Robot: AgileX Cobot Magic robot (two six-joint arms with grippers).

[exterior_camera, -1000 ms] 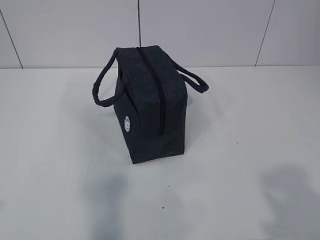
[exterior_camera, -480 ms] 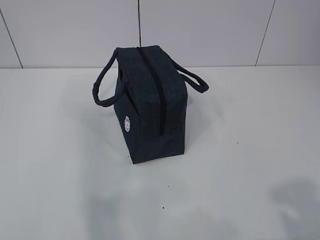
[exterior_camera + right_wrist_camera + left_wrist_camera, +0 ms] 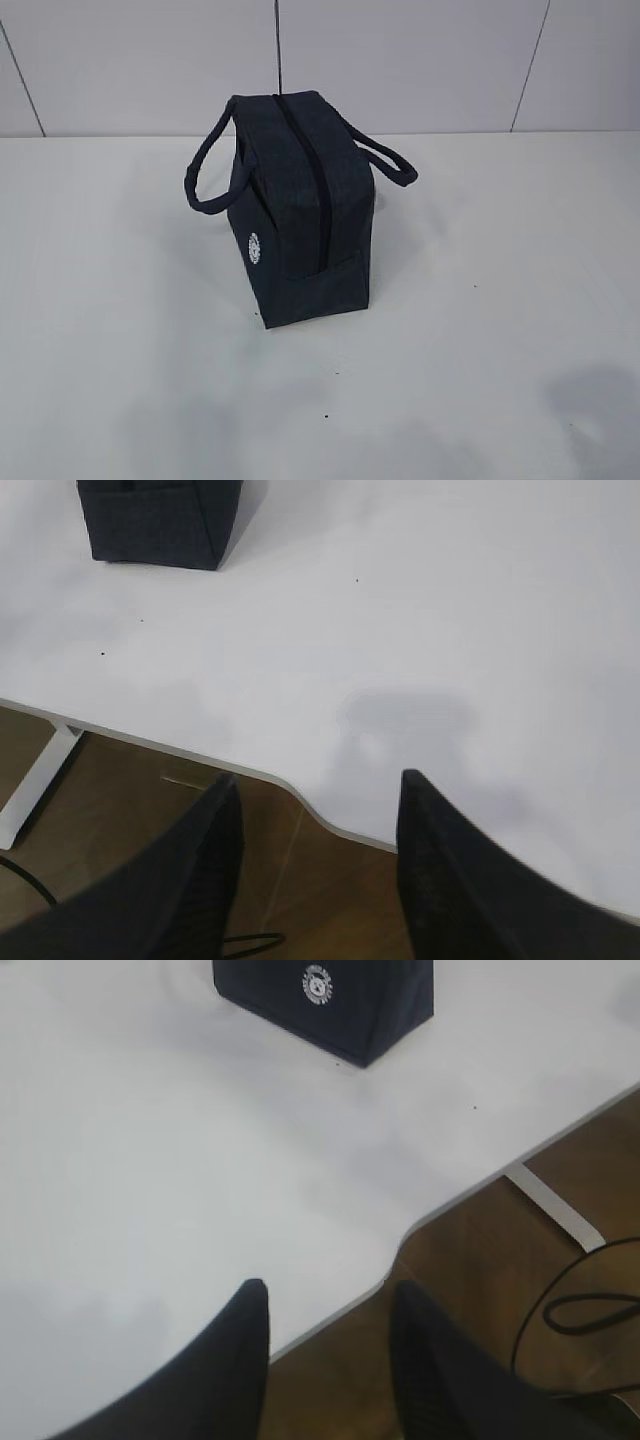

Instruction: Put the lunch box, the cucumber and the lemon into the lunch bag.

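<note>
While both grippers are hanging empty near the table's near edge, nothing is being held: the left gripper (image 3: 325, 1305) is showing a moderate gap between its jaws, and the right gripper (image 3: 320, 790) is standing somewhat wider. Each arm is sitting low and drawn back, angled toward the far side. The lunch bag (image 3: 300, 200) is standing upright at the far centre of the table (image 3: 480, 300), zipper apparently closed, handles drooping outward. Lunch box, cucumber and lemon are not showing in any view, presumably inside the bag
</note>
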